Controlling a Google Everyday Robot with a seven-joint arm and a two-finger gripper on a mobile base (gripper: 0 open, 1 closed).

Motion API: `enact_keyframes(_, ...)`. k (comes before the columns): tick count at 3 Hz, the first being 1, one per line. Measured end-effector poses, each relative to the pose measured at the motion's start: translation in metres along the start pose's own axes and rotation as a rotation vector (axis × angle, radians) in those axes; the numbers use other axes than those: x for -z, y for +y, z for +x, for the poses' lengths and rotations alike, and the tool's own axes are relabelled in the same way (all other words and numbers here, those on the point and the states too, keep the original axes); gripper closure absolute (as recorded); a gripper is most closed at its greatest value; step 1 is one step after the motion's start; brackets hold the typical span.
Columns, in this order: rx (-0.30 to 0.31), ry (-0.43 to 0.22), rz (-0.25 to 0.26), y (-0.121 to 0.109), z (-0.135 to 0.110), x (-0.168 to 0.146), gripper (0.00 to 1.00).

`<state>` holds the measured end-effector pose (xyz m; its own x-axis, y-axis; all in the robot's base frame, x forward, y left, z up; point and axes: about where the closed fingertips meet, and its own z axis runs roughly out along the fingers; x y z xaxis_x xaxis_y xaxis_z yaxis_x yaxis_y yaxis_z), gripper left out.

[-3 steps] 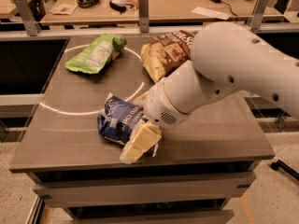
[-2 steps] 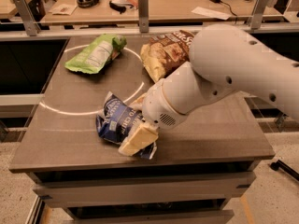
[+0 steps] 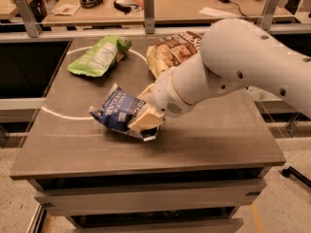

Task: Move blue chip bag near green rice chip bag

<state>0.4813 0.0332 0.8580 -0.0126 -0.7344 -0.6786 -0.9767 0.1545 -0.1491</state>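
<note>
The blue chip bag (image 3: 115, 111), crumpled navy foil with white lettering, is at the middle left of the table. My gripper (image 3: 141, 108) is at the bag's right end, with one cream finger behind it and one in front (image 3: 146, 122), shut on the bag's edge. The white arm reaches in from the right. The green rice chip bag (image 3: 98, 56), lime green with a white label, lies at the far left of the table, well apart from the blue bag.
A larger cream-and-brown bag (image 3: 171, 51) lies at the far middle, partly behind my arm. The brown table (image 3: 209, 149) has a white arc painted on it. A desk with clutter and metal posts stands behind the far edge.
The gripper has moved away from the table's front edge toward the middle, taking the blue bag's right end with it. The bag has shifted slightly toward the far side.
</note>
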Motion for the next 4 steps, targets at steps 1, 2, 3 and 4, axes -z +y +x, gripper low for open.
enact_keyframes(1,0.045,-0.031,0.093,-0.040,-0.014,0.001,1.00)
enact_keyframes(2,0.045,-0.031,0.093,-0.040,-0.014,0.001,1.00)
enact_keyframes(3,0.033,-0.026,0.132,-0.053,-0.020,-0.003,1.00)
enact_keyframes(4,0.070,-0.030,0.171,-0.091,-0.034,-0.015,1.00)
